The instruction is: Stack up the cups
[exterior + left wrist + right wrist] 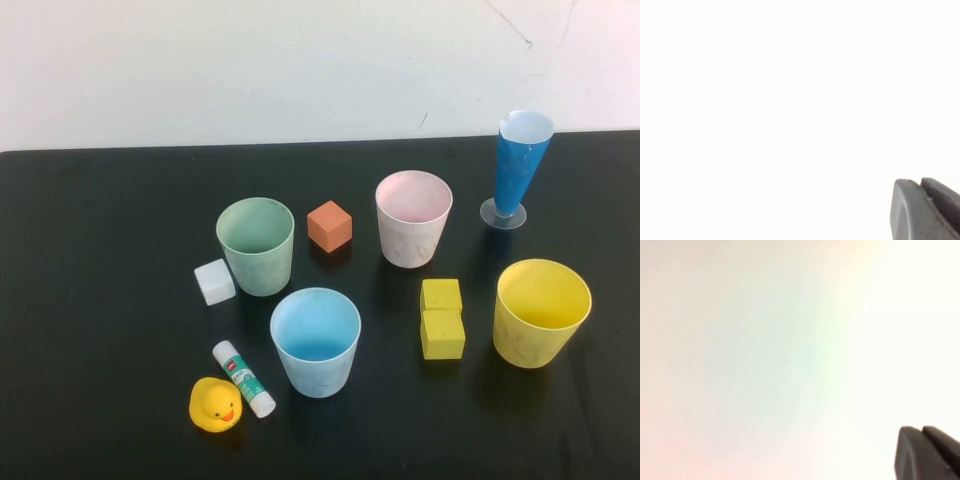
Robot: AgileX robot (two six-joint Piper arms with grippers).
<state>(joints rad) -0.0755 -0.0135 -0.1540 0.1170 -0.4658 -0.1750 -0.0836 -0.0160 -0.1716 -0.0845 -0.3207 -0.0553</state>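
Four cups stand upright and apart on the black table [100,300] in the high view. The pale green cup [256,245] is at the middle left. The light blue cup [316,341] is in front of it. The pale pink cup [413,218] is at the back middle. The yellow cup [540,312] is at the right. Neither arm shows in the high view. My left gripper [919,181] and my right gripper [921,429] each show only as two dark tips pressed together against a blank white background, holding nothing.
An orange cube [329,226] lies between the green and pink cups. A white cube [215,281] touches the green cup's left. Two yellow cubes [441,318] lie between the blue and yellow cups. A glue stick [243,378], a rubber duck [215,405] and a tall blue footed glass are also there.
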